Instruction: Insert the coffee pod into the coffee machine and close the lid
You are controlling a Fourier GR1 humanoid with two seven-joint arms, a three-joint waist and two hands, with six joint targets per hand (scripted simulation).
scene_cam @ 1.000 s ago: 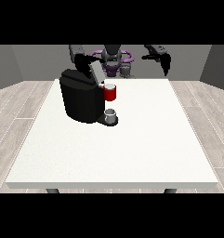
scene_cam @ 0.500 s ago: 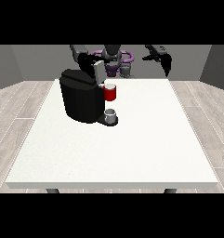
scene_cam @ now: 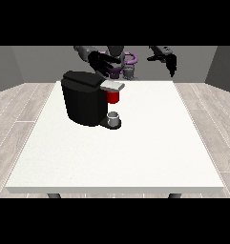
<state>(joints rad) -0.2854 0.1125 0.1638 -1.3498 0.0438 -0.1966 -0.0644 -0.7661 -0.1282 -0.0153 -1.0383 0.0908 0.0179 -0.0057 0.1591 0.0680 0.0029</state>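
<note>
Front view. Hand at the view's left (scene_cam: 103, 63): fingers spread and straight, holding nothing visible, hovering just above and behind the coffee machine (scene_cam: 85, 97), at about 12 o'clock from the machine's top. Hand at the view's right (scene_cam: 167, 59): raised well off the table, fingers hanging relaxed and empty, at roughly 2 o'clock from the machine and well apart from it.

Progress, as a judgement: lid (scene_cam: 111, 86) lying low and nearly flat over the brew head, so probably shut or almost shut. A red thing at the machine (scene_cam: 113, 96) just under that lid. A small grey thing (scene_cam: 114, 117) on the drip tray at the machine's 5 o'clock side (cannot tell whether pod or cup). No pod plainly visible on the table, so insertion likely done, though not confirmed. Left to do, at most: a final press on the lid and withdrawal.

Room for moving: machine in the table's far left part, near the far edge (scene_cam: 150, 81) at 12 o'clock. Broad bare white table (scene_cam: 150, 143) from 3 through 6 to 8 o'clock of the machine. Retreat upward and backward looking free for both hands.
</note>
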